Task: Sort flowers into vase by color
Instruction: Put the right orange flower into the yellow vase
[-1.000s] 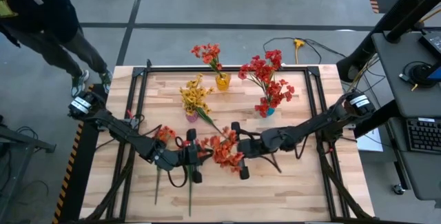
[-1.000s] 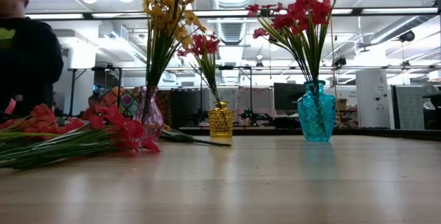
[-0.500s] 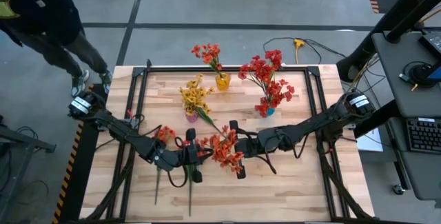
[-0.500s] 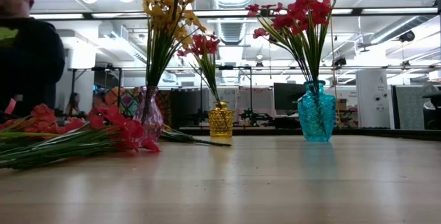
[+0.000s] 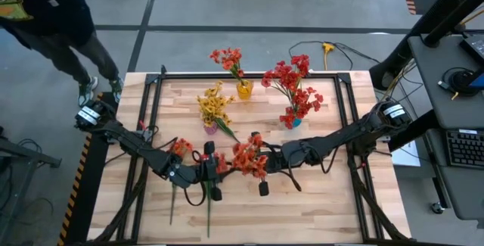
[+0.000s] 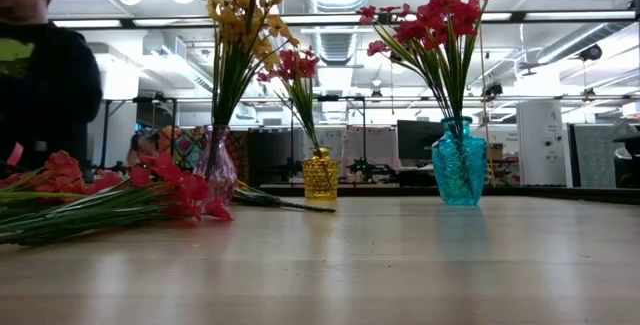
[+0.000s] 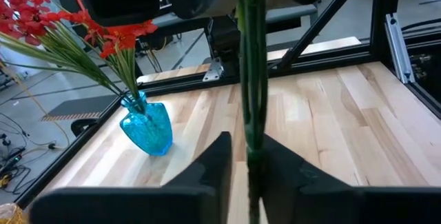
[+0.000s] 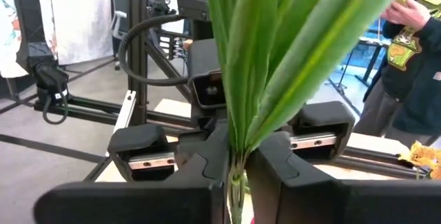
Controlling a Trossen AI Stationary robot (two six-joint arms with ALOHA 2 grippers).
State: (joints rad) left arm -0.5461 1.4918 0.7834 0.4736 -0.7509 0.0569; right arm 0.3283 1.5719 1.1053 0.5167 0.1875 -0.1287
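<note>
pale butcher-block wood worktop (image 5: 318,200) with a smooth satin sheen, matt black metal frame (image 5: 249,74) round it, glossy faceted teal glass vase (image 6: 460,163), shiny amber glass vase (image 6: 321,174), matt black plastic end effector fingers (image 7: 213,165), plasticky green stems (image 8: 241,58)

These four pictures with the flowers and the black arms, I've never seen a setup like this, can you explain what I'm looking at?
Two robot arms work at a wooden table. One camera looks straight down, one sits at table height, and one rides on each wrist. Three vases stand at the back: a pink vase with yellow flowers, a yellow vase and a blue vase with red ones. Loose flowers lie on the table. The left gripper and right gripper meet mid-table, the right clamped on one orange-red flower and the left opening to let go of it, as if handing it over.
</note>
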